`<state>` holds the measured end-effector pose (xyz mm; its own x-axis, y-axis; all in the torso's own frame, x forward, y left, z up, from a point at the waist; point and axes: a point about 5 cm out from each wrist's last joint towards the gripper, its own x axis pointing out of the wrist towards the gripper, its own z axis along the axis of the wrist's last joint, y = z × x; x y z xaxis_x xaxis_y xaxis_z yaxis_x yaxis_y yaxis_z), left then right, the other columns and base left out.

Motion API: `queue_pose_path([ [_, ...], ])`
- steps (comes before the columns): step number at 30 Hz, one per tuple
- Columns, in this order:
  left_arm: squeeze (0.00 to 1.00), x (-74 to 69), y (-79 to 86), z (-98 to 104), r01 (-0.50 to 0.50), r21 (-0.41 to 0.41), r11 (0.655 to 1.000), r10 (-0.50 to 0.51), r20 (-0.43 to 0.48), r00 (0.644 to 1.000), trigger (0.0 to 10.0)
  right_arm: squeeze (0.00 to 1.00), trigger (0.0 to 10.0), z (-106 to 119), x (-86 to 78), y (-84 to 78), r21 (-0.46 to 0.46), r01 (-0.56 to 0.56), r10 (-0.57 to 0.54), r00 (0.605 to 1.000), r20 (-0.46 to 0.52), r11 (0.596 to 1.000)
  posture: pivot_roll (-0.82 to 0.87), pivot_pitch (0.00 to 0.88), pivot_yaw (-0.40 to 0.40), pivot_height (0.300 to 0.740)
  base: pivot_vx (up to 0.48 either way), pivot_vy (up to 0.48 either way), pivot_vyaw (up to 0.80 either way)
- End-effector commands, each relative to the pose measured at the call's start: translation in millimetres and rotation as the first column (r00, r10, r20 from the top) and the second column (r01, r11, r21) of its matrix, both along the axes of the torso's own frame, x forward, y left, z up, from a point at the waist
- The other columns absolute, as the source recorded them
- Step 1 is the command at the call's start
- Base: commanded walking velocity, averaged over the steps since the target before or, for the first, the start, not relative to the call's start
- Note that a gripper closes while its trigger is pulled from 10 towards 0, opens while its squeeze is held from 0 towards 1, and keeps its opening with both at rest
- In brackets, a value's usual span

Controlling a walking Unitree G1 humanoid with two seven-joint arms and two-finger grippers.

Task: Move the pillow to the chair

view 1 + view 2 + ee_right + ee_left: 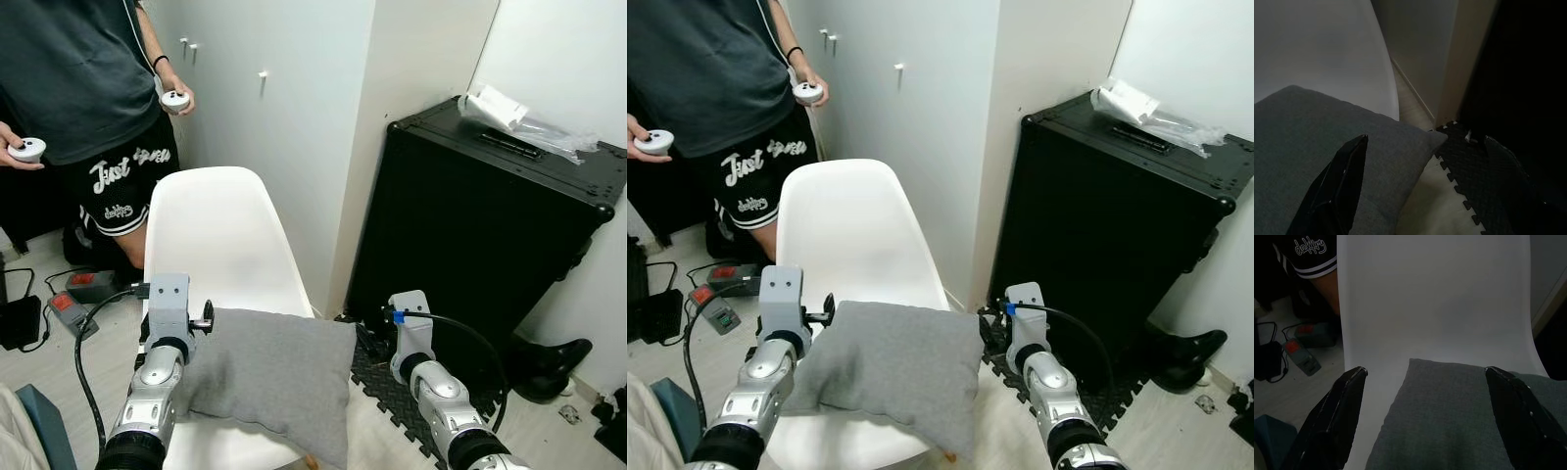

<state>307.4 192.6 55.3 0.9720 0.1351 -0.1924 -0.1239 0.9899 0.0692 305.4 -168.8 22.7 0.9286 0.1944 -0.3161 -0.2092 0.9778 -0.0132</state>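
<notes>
The grey pillow (274, 377) lies on the seat of the white chair (220, 235), its right corner hanging past the seat edge. My left arm (167, 313) is at the pillow's left edge and my right arm (411, 338) is just off its right corner. In the left wrist view the left gripper (1426, 372) stands open, its fingers (1347, 401) wide apart over the pillow (1449, 421) and the chair back (1435, 298). The right gripper (1426, 140) is open too, above the pillow's corner (1327, 147), holding nothing.
A person (88, 78) holding two white controllers stands behind the chair at the left. A black case (490, 215) with a plastic-wrapped item (509, 113) on top stands at the right, against the white wall. Black foam mat (377, 377), boots (549, 357) and cables (69, 308) lie on the floor.
</notes>
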Motion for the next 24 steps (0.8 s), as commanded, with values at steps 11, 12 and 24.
queue_pose_path([
  [11,0.0,-2.8,-4.1,-3.3,0.007,0.004,1.0,-0.007,-0.009,1.0,10.0,0.0,10.0,1.5,0.2,1.8,0.016,0.011,-0.012,1.0,0.019,1.0,-0.01,0.056,-0.034,0.74,0.0,0.0,0.0],
  [12,0.0,-2.8,-4.1,-3.3,0.007,0.004,1.0,-0.007,-0.009,1.0,10.0,0.0,10.0,1.5,0.2,1.8,0.016,0.011,-0.012,1.0,0.019,1.0,-0.01,0.056,-0.034,0.74,0.0,0.0,0.0],
  [24,0.0,-1.2,-8.4,-0.3,0.014,-0.003,1.0,-0.013,0.013,1.0,10.0,0.0,10.0,0.9,0.3,3.1,0.007,0.007,-0.007,1.0,0.017,1.0,-0.01,0.026,-0.039,0.74,0.0,0.0,0.0],
])
